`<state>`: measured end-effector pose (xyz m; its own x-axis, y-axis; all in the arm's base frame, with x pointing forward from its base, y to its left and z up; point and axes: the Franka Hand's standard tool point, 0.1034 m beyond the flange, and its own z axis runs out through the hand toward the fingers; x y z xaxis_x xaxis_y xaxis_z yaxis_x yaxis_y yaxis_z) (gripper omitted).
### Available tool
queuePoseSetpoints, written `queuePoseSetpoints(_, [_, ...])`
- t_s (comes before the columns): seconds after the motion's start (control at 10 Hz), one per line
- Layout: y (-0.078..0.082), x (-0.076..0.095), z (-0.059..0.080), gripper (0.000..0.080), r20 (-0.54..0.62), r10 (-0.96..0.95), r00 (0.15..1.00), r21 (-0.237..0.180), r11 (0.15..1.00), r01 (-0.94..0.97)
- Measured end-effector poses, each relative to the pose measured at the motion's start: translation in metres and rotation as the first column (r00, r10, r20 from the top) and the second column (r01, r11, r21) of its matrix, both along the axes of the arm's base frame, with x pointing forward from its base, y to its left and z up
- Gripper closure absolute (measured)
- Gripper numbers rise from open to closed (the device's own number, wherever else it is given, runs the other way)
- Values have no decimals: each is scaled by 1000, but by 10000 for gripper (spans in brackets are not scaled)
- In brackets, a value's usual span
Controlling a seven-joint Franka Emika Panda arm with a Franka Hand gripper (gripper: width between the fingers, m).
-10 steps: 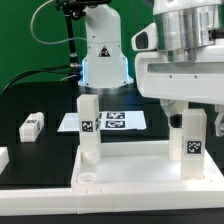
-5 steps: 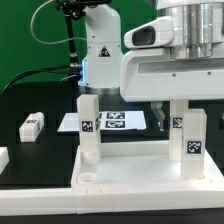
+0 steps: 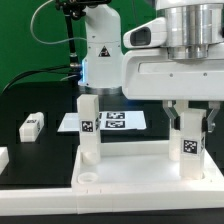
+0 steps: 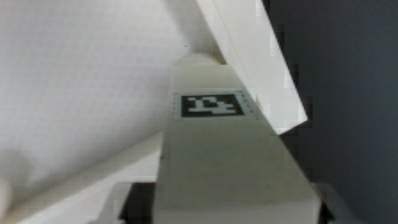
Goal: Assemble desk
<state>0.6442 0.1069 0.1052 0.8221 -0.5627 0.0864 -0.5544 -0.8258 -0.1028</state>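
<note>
Even bright indoor light, soft shadows on dark table, low resolution, wrist view blurred up close

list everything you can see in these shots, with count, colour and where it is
tabletop: 1, white, tray-like with raised rim, front of the black table
upright legs: 3, white with black-and-white tags, standing on the tabletop, one on the exterior view's left, two on its right, one behind the other
loose leg: 1, white with a tag, lying on the table at the exterior view's left
white part at the left edge: 1, cut off, cannot tell what it is
marker board: 1, white with several tags, flat behind the tabletop
table: 1, black
gripper: 1, fingers either side of the front right upright leg's top, closing on it
</note>
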Motion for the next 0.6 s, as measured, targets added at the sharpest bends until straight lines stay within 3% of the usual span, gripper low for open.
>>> queuePoseSetpoints(0.3, [-4, -1, 0, 511, -36, -316, 948, 36, 948, 317])
queuePoseSetpoints(0.6, [-6, -3, 1, 511, -142, -708, 692, 96, 686, 721])
